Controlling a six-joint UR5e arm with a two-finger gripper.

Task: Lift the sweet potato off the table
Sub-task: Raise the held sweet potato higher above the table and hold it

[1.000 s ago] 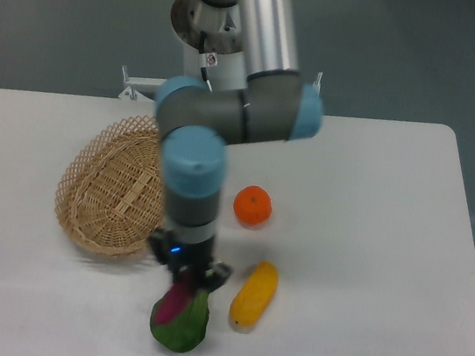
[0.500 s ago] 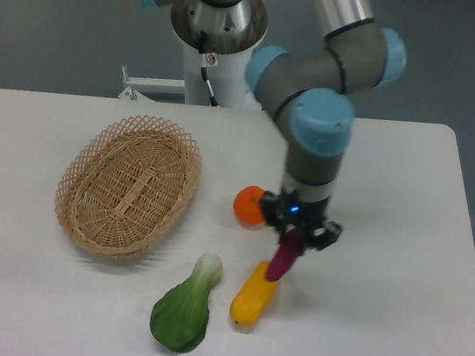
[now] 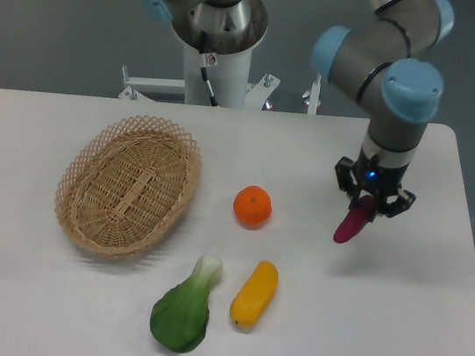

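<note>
1 sweet potato (image 3: 352,225), in fingers (image 3: 368,203).

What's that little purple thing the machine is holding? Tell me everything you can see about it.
It is the sweet potato: small, smooth, purple-magenta, finger-shaped with a tapered lower tip. It hangs tilted, lower end toward the left, its upper end pinched in the gripper, which hides that part. It looks lifted clear of the white table, over the right side, right of the orange fruit. Only the gripper touches it.
</note>
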